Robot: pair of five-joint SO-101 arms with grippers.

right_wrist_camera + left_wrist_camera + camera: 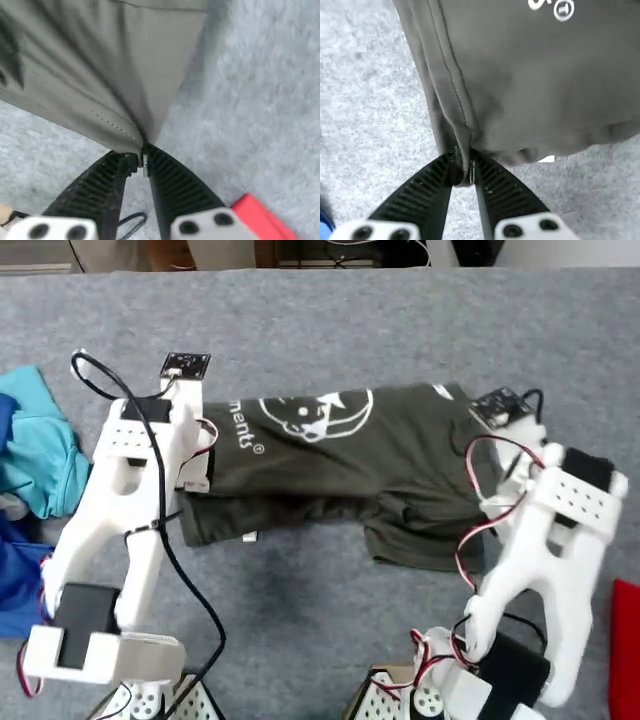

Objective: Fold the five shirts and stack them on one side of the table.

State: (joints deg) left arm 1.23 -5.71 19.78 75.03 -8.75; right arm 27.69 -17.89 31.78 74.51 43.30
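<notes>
The dark olive shirt with the white print lies spread across the middle of the grey counter, stretched out between the two arms. It's bunched and wrinkled along its near edge.

In the left wrist view, the left gripper is clamped on the shirt. Its black ribbed fingers come together at the tips, with a folded bit of the stitched hem squeezed between them. The fabric fans out away from the pinch, and the tail end of the white print sits at the far corner. The grey counter shows on both sides of the fingers.

It's the same on the other side. The right gripper has its fingers closed on a corner of the shirt, with the seam running right into the tips. The cloth lifts off the counter from that pinch point, so it looks tented there.

From the high view, each arm sits at its own end of the shirt, left arm at the printed end and right arm at the opposite end.

Other stuff around: a teal shirt and a blue shirt are piled at the left edge of the counter, well apart from the olive one. A red shirt pokes in at the right edge, and it also shows near the right fingers in the wrist view.
</notes>
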